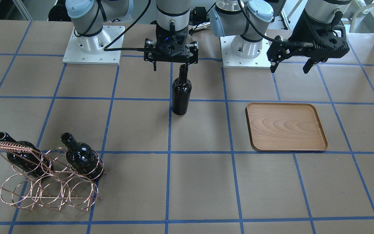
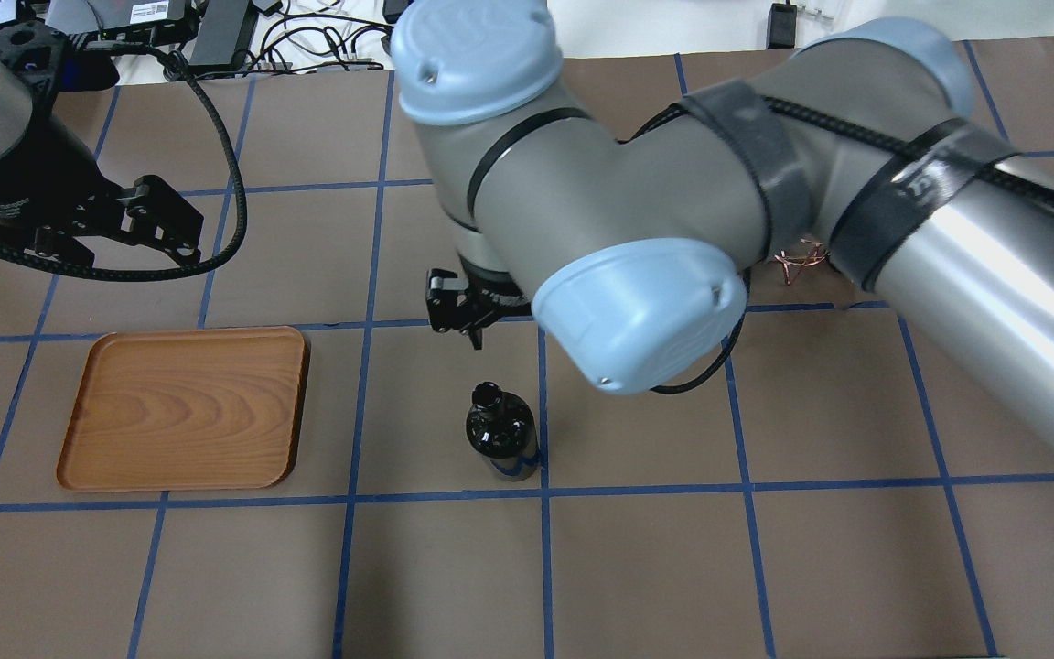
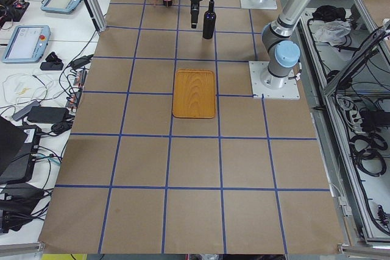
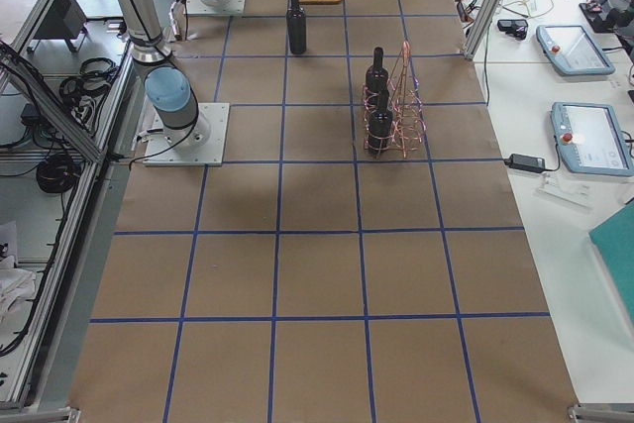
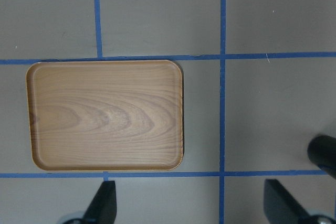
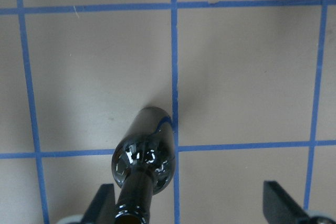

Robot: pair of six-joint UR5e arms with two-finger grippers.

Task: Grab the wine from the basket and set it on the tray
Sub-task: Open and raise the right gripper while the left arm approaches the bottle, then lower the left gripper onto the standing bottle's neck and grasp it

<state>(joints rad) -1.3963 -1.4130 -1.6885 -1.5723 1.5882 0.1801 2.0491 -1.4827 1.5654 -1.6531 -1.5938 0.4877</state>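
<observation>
One wine bottle [image 1: 181, 94] stands upright on the bare table, also in the overhead view [image 2: 500, 430] and the right wrist view [image 6: 144, 161]. My right gripper [image 1: 170, 65] is open just above it, and the neck is close to one finger [image 6: 105, 203], not clamped. The wooden tray [image 1: 286, 126] lies flat with nothing on it and shows whole in the left wrist view [image 5: 105, 116]. My left gripper [image 1: 290, 68] is open and holds nothing, hovering high above the tray's bottle-side end. The copper wire basket [image 1: 44, 182] holds two more bottles [image 1: 21, 152] [image 1: 80, 156].
The table is brown paper with a blue tape grid. The two arm bases [image 1: 93, 42] [image 1: 245, 45] stand on white plates at the robot side. My right arm's elbow [image 2: 637, 210] hides most of the basket in the overhead view.
</observation>
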